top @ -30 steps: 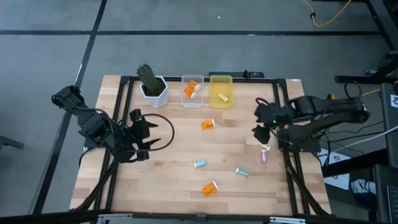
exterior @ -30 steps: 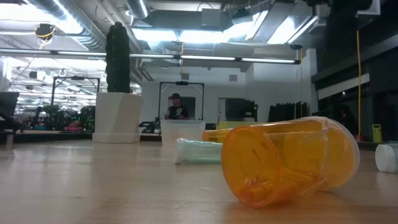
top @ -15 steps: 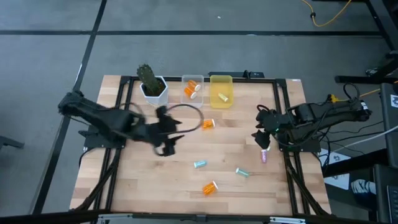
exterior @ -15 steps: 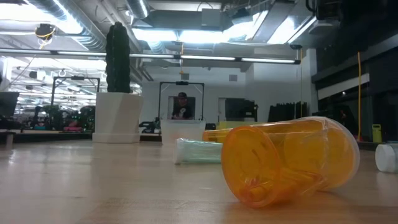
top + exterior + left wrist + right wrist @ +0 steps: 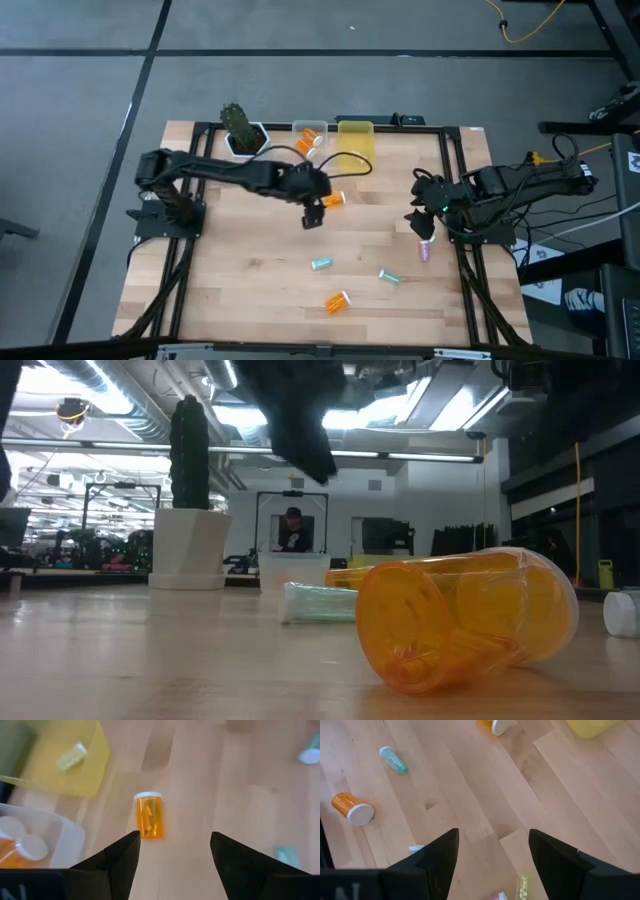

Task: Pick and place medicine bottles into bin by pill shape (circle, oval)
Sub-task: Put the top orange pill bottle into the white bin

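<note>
Centrally: left gripper [image 5: 312,213] over the bench [image 5: 250,290], fingers [image 5: 117,857] parted wide, empty, orange bottle [image 5: 149,815] lying just ahead, at 2 o'clock from it. Right gripper [image 5: 418,217] at bench's 3 o'clock edge, fingers likewise spread, empty, purple bottle [image 5: 425,252] just below.

**A:** what's everything made of here?

**B:** table [image 5: 250,270] is pale wood planks, matt, grain showing. Orange bottle [image 5: 149,816] is glossy see-through plastic with a smooth white cap. Yellow bin [image 5: 355,146] at its 12 o'clock is translucent plastic, clear bin [image 5: 310,146] beside it too. Left gripper [image 5: 172,857] fingers look matt black plastic. Frame rails [image 5: 192,180] seem dark metal.
</note>
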